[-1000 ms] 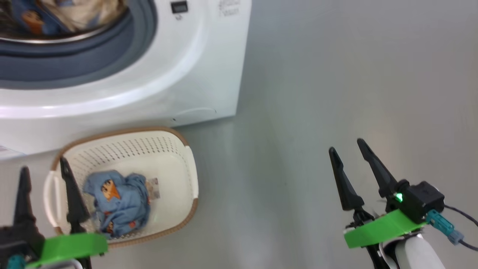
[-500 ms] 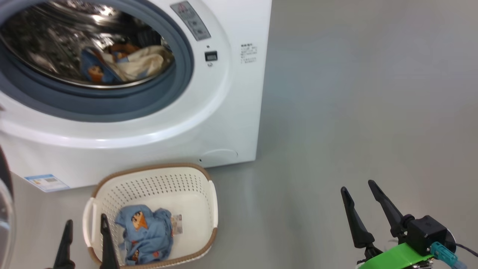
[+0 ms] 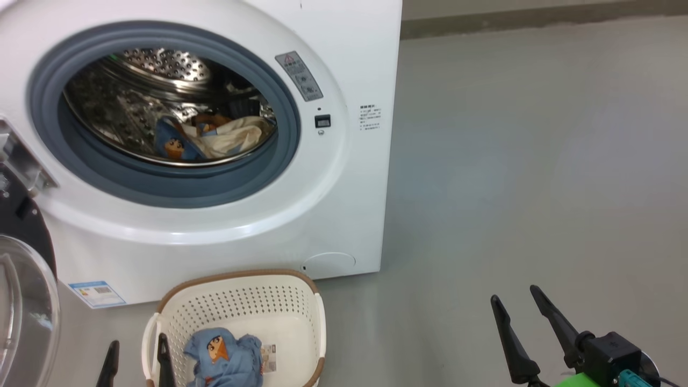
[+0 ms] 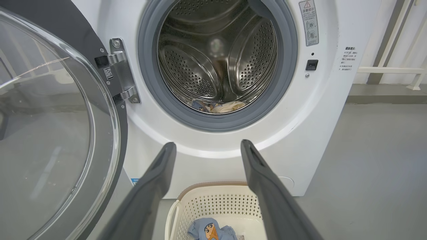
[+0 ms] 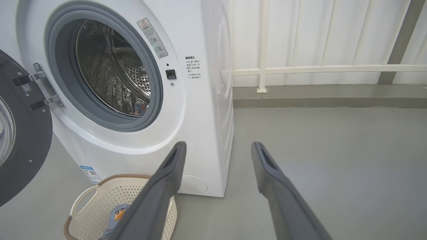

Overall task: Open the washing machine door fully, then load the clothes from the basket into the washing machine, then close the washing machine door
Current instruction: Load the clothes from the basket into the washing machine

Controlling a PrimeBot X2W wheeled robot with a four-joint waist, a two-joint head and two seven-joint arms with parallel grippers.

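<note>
The white washing machine (image 3: 344, 215) stands with its round black door (image 3: 21, 301) swung open to the left. One blue and cream garment (image 3: 209, 140) lies in the steel drum (image 4: 213, 56). On the floor in front sits the cream basket (image 3: 301, 301), holding a second blue garment (image 3: 223, 360) with a cartoon face. My left gripper (image 3: 137, 346) is open and empty, one fingertip over the basket's left rim. My right gripper (image 3: 514, 295) is open and empty over bare floor to the right. In the left wrist view the door (image 4: 50, 133), basket (image 4: 213, 185) and garment (image 4: 208, 230) appear beyond my gripper (image 4: 207, 144).
Grey floor (image 3: 537, 161) stretches to the right of the machine. Behind it run a low kerb and a white railing (image 5: 317, 69) against a pale wall. The open door (image 5: 20, 133) juts out on the machine's left side.
The head camera has tilted upward, so the machine, basket and both grippers sit lower in the picture. Both grippers stay open, and the garments have not moved.
</note>
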